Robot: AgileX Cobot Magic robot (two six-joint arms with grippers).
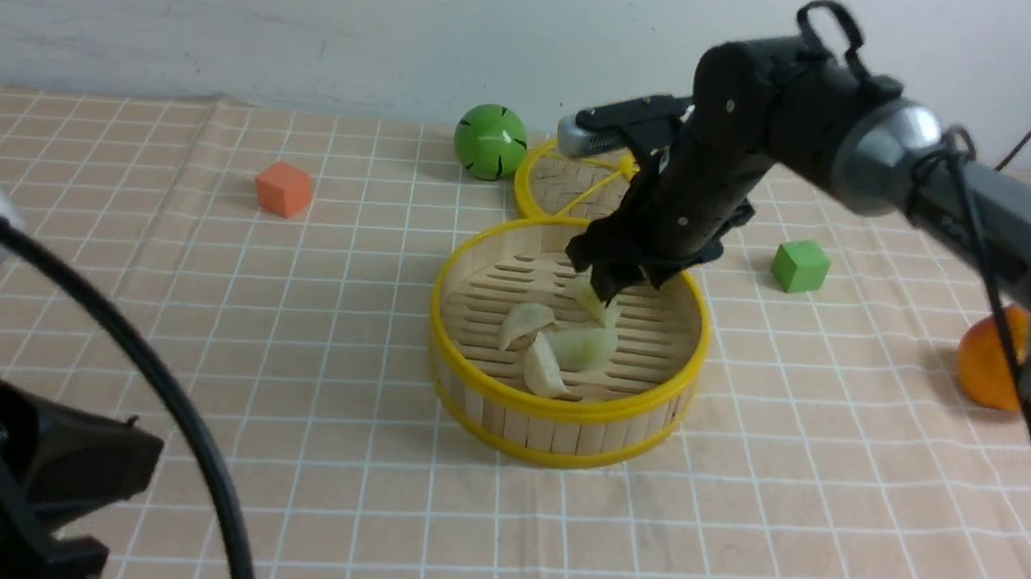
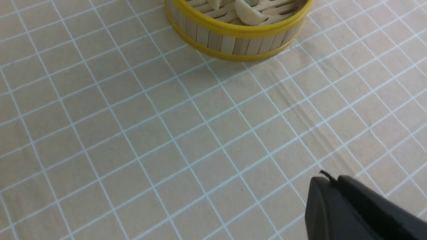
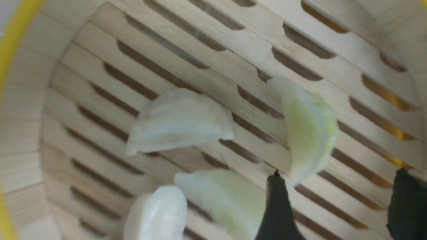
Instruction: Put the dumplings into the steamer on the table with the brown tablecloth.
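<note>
The right gripper (image 1: 609, 290) hung inside the steamer (image 1: 561, 410) at mid-table, claw apart, with a green dumpling (image 1: 604, 308) loose beneath it. Three other dumplings (image 1: 549, 369) lay nearer. The arm hid part of the woven disc (image 1: 569, 188) behind. A green ball (image 1: 490, 141) sat far, a green cube (image 1: 800, 265) right and an orange cube (image 1: 283, 188) left. The left gripper (image 2: 328, 181), claw together, hovered over the brown tablecloth (image 2: 133, 133), near-left of the steamer.

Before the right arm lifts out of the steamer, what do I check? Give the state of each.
1. Right pincer open: ok, jaws stand wide apart.
2. Green dumpling at the pincer free of its fingers: cannot tell, it is blurred and close against one fingertip.
3. Other three dumplings lying on the steamer floor: ok.
4. Steamer upright on the brown tablecloth: ok.
5. Left pincer clear of the steamer: ok, shut, apart from it over bare cloth.
</note>
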